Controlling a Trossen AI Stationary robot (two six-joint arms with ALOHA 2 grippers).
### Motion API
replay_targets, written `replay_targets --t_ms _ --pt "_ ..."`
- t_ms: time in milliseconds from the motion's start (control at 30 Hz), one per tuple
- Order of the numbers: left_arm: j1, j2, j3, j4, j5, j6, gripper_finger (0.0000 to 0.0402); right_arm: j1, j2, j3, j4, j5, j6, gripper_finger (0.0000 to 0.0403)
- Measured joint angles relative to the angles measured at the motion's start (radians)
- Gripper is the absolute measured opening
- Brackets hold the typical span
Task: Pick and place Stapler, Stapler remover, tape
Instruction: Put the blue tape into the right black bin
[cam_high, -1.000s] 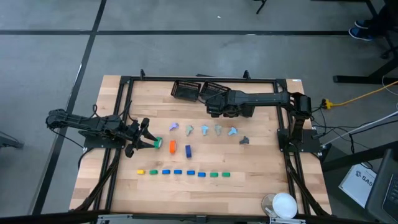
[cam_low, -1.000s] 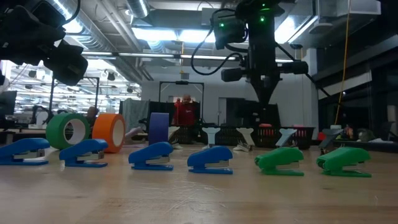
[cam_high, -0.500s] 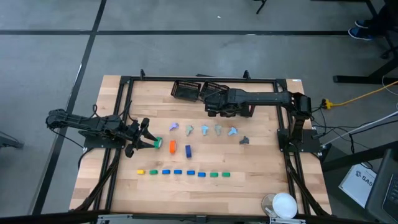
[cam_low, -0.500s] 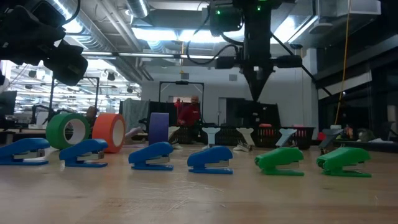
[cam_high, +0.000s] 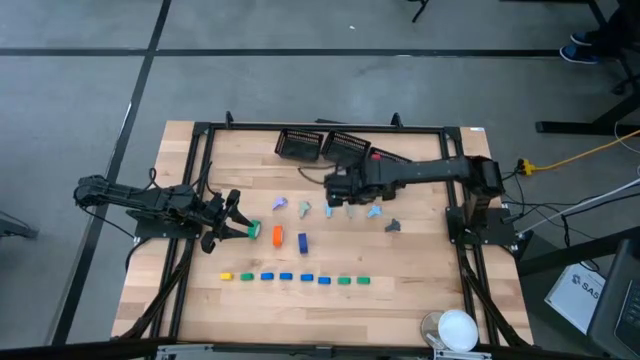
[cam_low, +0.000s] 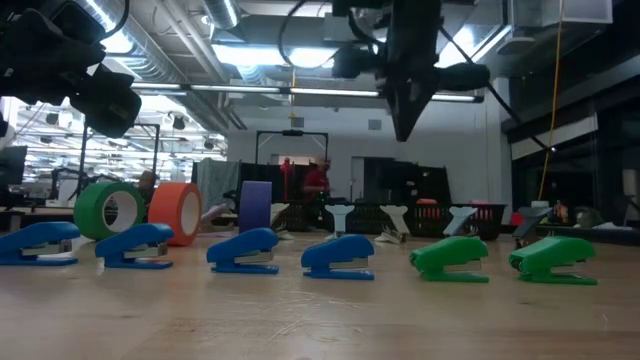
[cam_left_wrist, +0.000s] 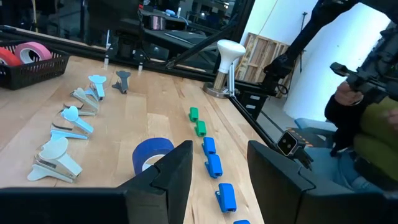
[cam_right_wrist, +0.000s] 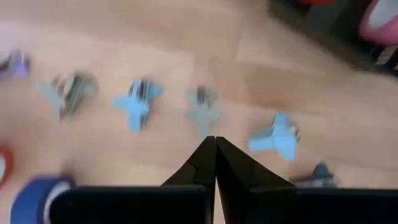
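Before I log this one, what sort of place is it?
Probably a robotics lab or workshop: a wooden table in a black frame on a bare grey floor, exposed ceiling ducts and strip lights, and a person seated close by.

Matt pale wooden table; glossy plastic staplers.

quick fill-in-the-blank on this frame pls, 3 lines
The right pincer is ___ above the staple removers.
The tape roll nearest the left pincer is ___.
The stapler row has only one ___ stapler.
Missing: shut; green; yellow.
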Motion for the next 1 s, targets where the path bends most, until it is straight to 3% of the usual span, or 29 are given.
replay_targets --t_ms 100,300,600,1000 --pt "0.0 0.0 0.0 0.0 0.0 0.0 0.015 0.046 0.0 0.0 0.015 -0.024 0.021 0.0012" --pt "0.0 0.0 0.0 0.0 0.0 0.0 0.015 0.116 0.0 0.0 0.103 -0.001 0.229 0.0012" --pt "0.0 0.0 0.0 0.0 0.0 0.0 0.015 0.172 0.0 0.0 0.365 0.001 0.232 0.0012" --pt "0.0 0.0 0.0 0.001 0.0 0.0 0.015 0.178 0.088 0.0 0.525 -0.028 0.193 0.0012"
